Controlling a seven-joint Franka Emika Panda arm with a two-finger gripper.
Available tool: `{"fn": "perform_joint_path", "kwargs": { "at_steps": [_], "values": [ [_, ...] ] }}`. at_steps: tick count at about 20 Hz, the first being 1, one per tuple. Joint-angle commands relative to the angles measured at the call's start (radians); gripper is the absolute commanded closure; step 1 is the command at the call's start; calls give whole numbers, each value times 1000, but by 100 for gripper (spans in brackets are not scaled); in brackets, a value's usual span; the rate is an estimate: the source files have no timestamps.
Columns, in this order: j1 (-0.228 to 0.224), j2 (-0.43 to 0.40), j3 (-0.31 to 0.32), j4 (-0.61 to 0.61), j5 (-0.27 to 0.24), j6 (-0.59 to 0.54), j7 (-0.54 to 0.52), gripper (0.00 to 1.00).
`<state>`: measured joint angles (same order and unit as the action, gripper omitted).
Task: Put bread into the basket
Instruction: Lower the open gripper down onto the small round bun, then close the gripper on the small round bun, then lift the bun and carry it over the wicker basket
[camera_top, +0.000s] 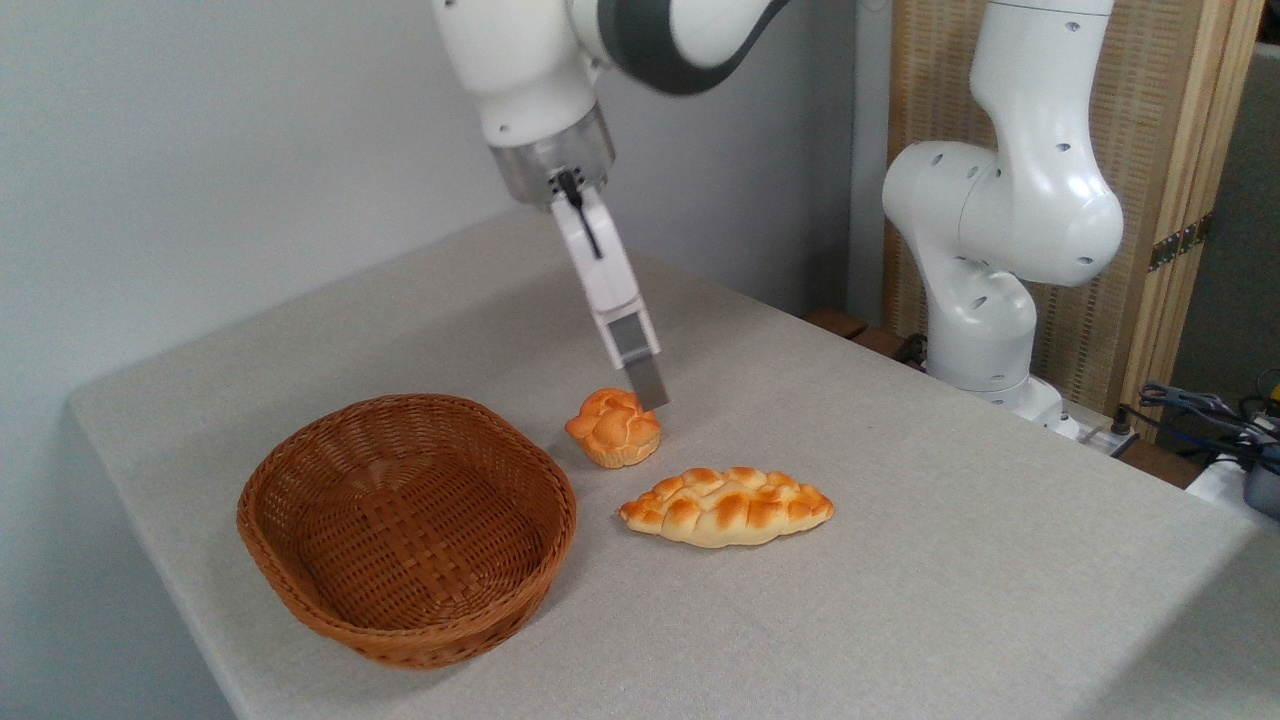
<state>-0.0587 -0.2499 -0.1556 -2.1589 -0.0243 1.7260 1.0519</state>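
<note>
Basket (300, 590): nearest, empty, on surface (950, 560), mouth up to receive. Bread (613, 428): sits just right of basket rim, not yet lifted. Braided loaf (727, 507): beside it, not wanted. Fingers (650, 385): poised at bun's top edge; seen edge-on, second finger hidden, spread cannot be told

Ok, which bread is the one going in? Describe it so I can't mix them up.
Start at the wicker basket on the table's left. Just right of its rim sits the small round bun, under the gripper. Unlike the long braided loaf nearer the camera, it is muffin-shaped.
</note>
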Motion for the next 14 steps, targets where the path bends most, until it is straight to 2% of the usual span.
{"fn": "perform_joint_path", "kwargs": {
  "at_steps": [1,2,3,5,10,13,14],
  "values": [
    [-1,-11,-33,-73,-54,90,16,0],
    [-3,-3,-33,-75,-90,99,16,0],
    [-3,3,-33,-82,-106,103,16,0],
    [-4,8,-35,-102,-106,109,17,0],
    [-6,34,-62,-139,-98,224,17,0],
    [-9,50,-65,-142,-98,248,16,1],
    [-9,52,-65,-144,-98,254,16,19]
  ]
}}
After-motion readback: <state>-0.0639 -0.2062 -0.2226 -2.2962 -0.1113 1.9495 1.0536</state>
